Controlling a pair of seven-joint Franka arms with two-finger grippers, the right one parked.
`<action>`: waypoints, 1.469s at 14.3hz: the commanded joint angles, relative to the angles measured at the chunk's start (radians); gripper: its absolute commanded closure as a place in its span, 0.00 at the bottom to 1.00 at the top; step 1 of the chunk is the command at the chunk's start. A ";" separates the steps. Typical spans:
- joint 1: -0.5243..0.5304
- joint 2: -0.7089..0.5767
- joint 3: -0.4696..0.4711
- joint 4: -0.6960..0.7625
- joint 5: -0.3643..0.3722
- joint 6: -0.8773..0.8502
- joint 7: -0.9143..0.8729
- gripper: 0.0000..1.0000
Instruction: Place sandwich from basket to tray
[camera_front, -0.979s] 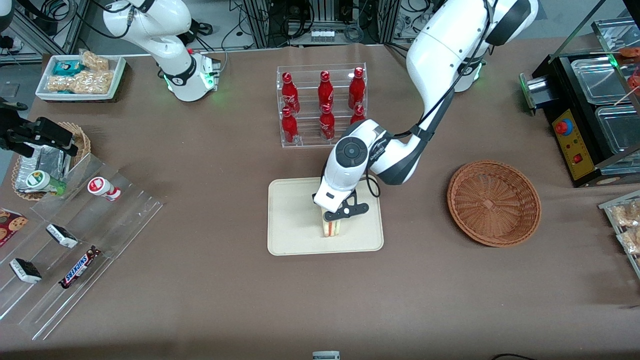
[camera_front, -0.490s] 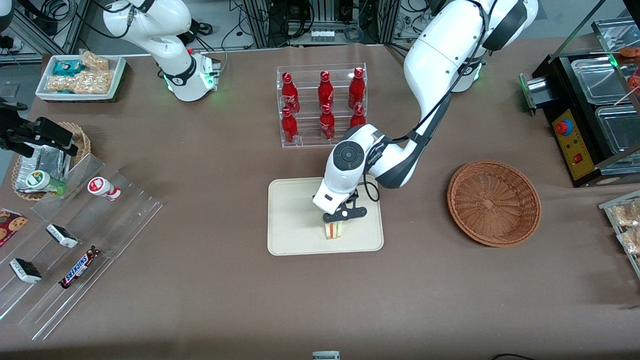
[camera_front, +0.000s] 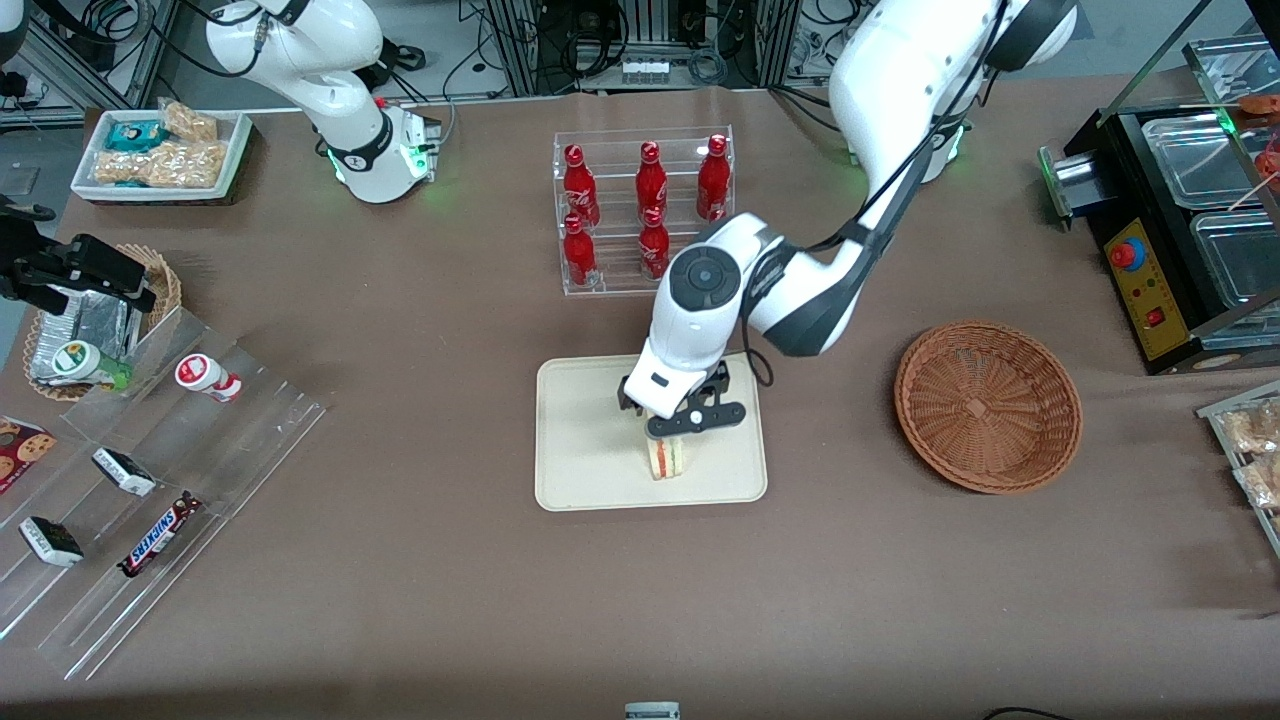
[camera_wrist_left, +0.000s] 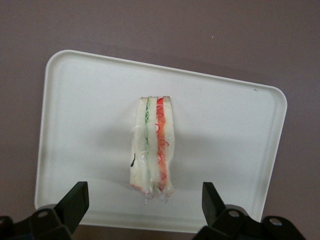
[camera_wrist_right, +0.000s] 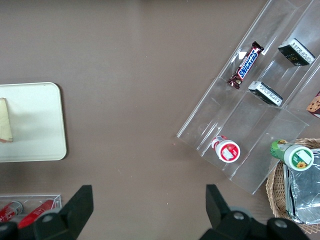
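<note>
Wrist view, sandwich (camera_wrist_left: 151, 145) on tray (camera_wrist_left: 80, 115), jaws (camera_wrist_left: 145, 210) spread above

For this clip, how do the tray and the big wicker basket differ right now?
The tray is flat, cream and rectangular; the basket is round, woven and reddish-brown. The tray carries the sandwich, standing on edge; the basket holds nothing. The open gripper hangs high above the sandwich on the tray, well away from the basket. Both rest on the brown table.

The working arm is glossy white with dark grey joint bands, a round grey cap on its wrist, a black cable looping alongside, and green lights at its base. Its gripper (camera_front: 672, 430) is black.
</note>
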 joint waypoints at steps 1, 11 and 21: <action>0.000 -0.120 0.064 -0.032 -0.011 -0.119 0.021 0.00; 0.000 -0.283 0.410 -0.161 -0.115 -0.228 0.369 0.00; 0.001 -0.483 0.530 -0.155 -0.134 -0.485 0.625 0.00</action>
